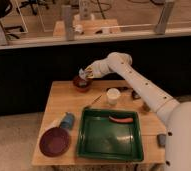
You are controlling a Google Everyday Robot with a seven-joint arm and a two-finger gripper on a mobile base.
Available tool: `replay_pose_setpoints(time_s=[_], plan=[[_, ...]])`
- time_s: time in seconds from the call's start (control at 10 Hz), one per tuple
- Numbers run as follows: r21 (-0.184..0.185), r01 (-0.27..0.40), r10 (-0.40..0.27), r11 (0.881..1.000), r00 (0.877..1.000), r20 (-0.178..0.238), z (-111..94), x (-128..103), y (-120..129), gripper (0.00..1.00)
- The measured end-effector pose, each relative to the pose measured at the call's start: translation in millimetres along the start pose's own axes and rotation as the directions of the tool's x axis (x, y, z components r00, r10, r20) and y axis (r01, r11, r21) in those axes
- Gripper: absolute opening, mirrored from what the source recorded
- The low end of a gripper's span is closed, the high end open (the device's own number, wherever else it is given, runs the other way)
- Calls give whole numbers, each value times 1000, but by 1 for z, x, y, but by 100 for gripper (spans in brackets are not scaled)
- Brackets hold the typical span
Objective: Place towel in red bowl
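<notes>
White two-finger gripper at the end of the white jointed arm, held over the far left part of the light wooden table. Clamped on the small soft pale bluish-white towel, which bunches at the fingertips and sits in the air, clear of the tabletop. Directly beneath the gripper, just below the hanging cloth: the small round reddish-brown bowl with a dark inside, standing near the table's back edge. Hard to tell whether the lowest fold of the towel touches the bowl's rim.

Down and to the right of the gripper, near it: a small white cup, upright. Between bowl and cup, a thin dark stick-like item lying slanted on the wood. Further below the gripper, well apart: a large rectangular green plastic tray with an orange-red elongated object lying in its far right part. Below and to the left of the gripper, well apart: a blue cylinder-shaped roll just beside the tray's left wall, and a larger flat maroon-purple dish at the near left corner of the table.
</notes>
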Motion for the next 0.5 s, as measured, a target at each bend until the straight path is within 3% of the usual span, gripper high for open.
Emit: replay_pose_setpoints(time_s=[0.5], plan=[[-31, -29, 28, 999, 999, -44, 55, 30, 16, 0]])
